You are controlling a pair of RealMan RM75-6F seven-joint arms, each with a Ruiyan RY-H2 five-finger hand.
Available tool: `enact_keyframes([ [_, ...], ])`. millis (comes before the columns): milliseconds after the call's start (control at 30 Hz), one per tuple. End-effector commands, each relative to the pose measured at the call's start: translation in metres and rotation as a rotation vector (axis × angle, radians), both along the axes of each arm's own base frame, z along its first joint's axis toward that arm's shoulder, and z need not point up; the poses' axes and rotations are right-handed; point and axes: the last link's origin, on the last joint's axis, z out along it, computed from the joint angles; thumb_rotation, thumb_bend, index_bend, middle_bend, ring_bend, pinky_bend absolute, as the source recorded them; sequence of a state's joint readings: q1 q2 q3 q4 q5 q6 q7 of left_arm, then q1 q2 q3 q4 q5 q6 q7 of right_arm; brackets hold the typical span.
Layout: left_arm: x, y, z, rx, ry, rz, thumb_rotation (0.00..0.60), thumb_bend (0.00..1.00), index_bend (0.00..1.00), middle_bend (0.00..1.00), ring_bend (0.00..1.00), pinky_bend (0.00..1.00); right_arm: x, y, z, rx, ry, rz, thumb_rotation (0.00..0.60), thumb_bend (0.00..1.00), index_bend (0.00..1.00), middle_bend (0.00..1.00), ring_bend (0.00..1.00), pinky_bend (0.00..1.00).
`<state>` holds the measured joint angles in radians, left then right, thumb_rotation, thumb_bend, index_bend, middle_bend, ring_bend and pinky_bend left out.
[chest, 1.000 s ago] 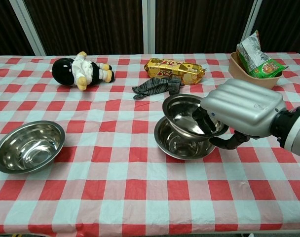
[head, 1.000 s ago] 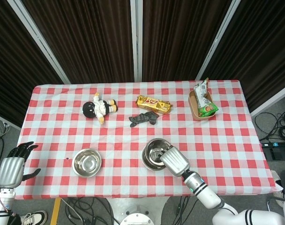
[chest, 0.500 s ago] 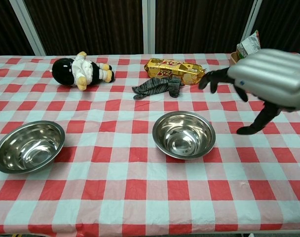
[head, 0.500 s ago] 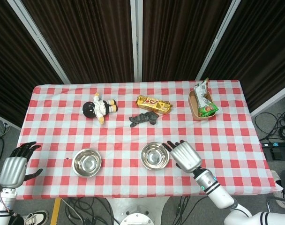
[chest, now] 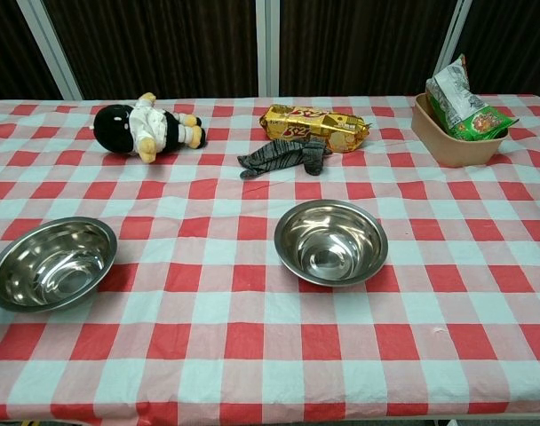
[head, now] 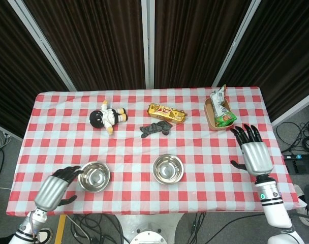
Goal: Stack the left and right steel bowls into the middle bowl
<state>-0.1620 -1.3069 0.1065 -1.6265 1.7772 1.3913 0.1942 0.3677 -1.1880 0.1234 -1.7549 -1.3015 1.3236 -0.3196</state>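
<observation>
The left steel bowl point(head: 94, 176) point(chest: 52, 263) sits empty near the table's front left. My left hand point(head: 55, 188) is just left of its rim, fingers point(head: 69, 171) curved toward the bowl and holding nothing; I cannot tell whether they touch it. The middle bowl point(head: 168, 169) point(chest: 330, 241) stands at front centre with the right bowl nested inside, so the two read as one. My right hand point(head: 254, 152) hovers far to the right of them with fingers spread and nothing in it. The chest view shows neither hand clearly.
Behind the bowls lie a plush doll point(head: 107, 117), a yellow biscuit pack point(head: 166, 113) and a grey cloth point(head: 155, 129). A tan tray point(head: 212, 120) with a green snack bag point(head: 223, 111) stands at back right. The table's front edge runs just below the bowls.
My right hand released the bowl into the middle bowl and drew back to the right, opening. My left hand moved in from the table's left edge to the left bowl's side.
</observation>
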Motion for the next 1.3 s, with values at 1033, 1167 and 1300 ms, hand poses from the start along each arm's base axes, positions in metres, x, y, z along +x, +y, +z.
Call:
enact_keyframes([
  [1033, -0.010, 0.029, -0.068, -0.069, 0.269, -0.147, 0.600, 0.21, 0.48, 0.53, 0.59, 0.74, -0.009, -0.008, -0.008, 0.036, 0.010, -0.011, 0.600, 0.10, 0.11, 0.13, 0.03, 0.03],
  [1167, -0.013, 0.028, -0.071, -0.079, 0.295, -0.152, 0.600, 0.21, 0.51, 0.57, 0.63, 0.76, -0.008, -0.010, -0.009, 0.039, 0.010, -0.012, 0.600, 0.10, 0.11, 0.14, 0.03, 0.03],
  [1300, -0.015, 0.030, -0.074, -0.075, 0.318, -0.162, 0.600, 0.22, 0.52, 0.58, 0.64, 0.77, -0.009, -0.010, -0.009, 0.041, 0.012, -0.015, 0.600, 0.10, 0.11, 0.14, 0.03, 0.03],
])
